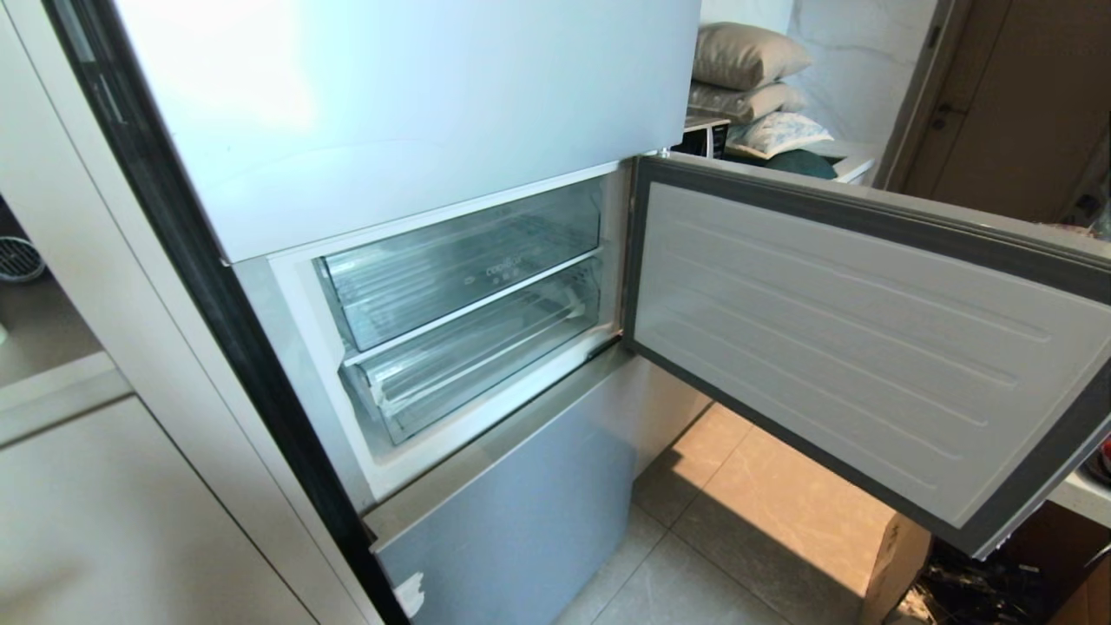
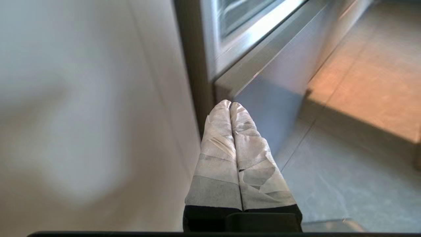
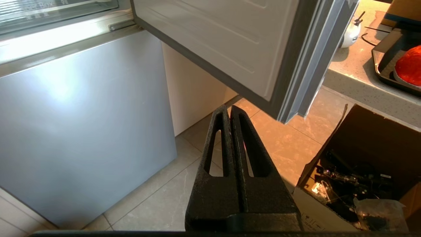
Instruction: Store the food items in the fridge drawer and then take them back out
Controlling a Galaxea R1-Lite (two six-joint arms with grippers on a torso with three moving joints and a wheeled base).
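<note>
Clear plastic, ribbed: two pull-out drawers stacked in the fridge's open middle compartment. The lower, shallower fridge drawer (image 1: 473, 365) is pushed fully in, with white tape at a front corner; the upper clear bin (image 1: 460, 260) sits directly above it, also closed. Both appear to hold nothing.

Compartment door (image 1: 868, 338) — swung wide to the robot's right, inner liner facing the camera.

Food items — one red round thing (image 3: 409, 65) shows in a dark tray (image 3: 383, 62) on a pale counter beyond the door's edge; whether it is the apple or the fuzzy fruit cannot be told. No fruit is in either drawer.

Left gripper (image 2: 230, 106) — tape-wrapped fingers pressed together, holding nothing, low beside the fridge's grey lower door (image 2: 266, 98), well below the drawers.

Right gripper (image 3: 229, 110) — black fingers closed tight, holding nothing, hanging over the floor tiles near an open cardboard box (image 3: 361, 158) of clutter.

Step in hand, as judged: nothing has started; the drawer must be opened first. To do it well, raise a gripper to the lower drawer's front lip, part the fingers before contact, hook the lip near its middle and pull straight out — an off-centre pull may jam it. Keep clear of the upper bin and the open door.
</note>
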